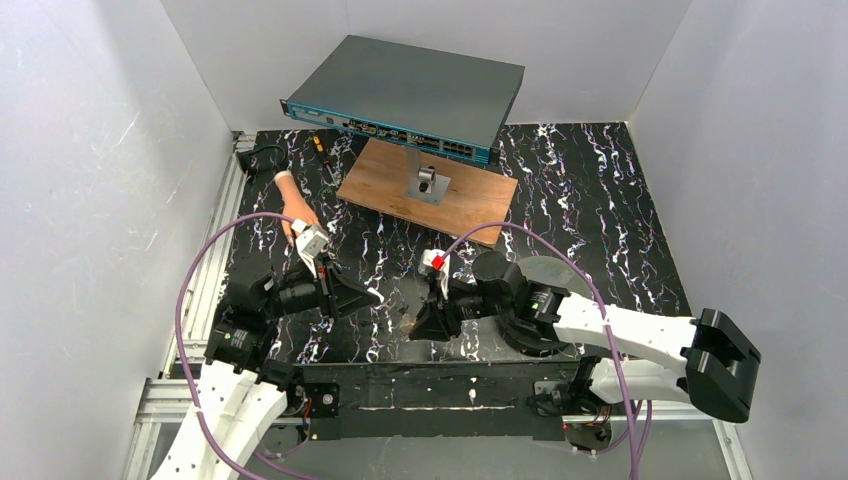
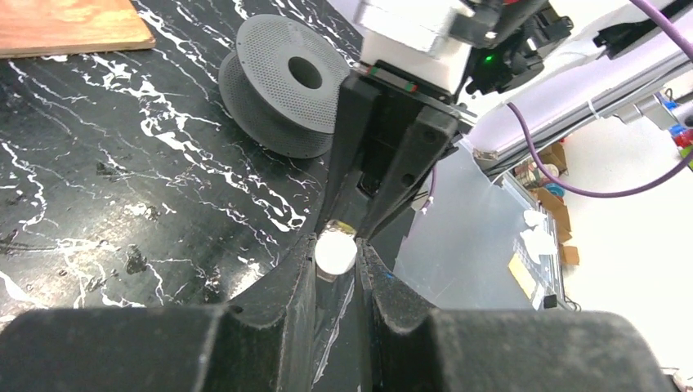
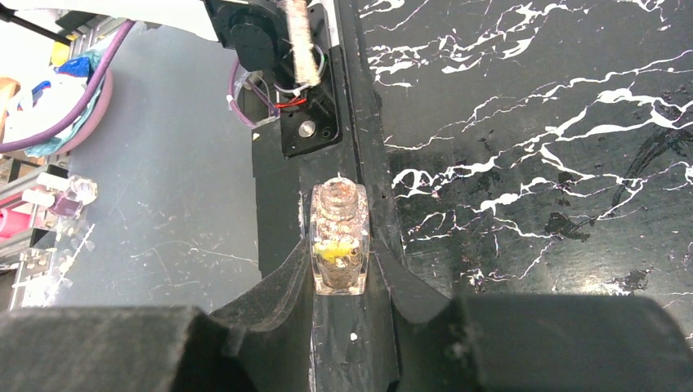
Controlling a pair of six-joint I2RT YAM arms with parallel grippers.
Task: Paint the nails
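Lying at the far left of the black marbled table is the peach mannequin hand, wrist stub toward the back wall and fingers toward the arms. Its nails are too small to make out from above. No gripper touches the hand; the left arm's wrist camera sits just beside its fingertips.

To the right, the left gripper points across the table. Its fingers are pressed onto a small round white cap; whether a brush hangs from the cap cannot be seen.

Facing it near the front centre of the table, the right gripper pinches a small clear glass bottle. The bottle's threaded neck is bare and points away from the wrist. Cap and bottle appear to be close together but apart.

Behind both grippers a wooden board carries a stand with a grey network switch tilted on top. A grey spool lies beneath the right arm.
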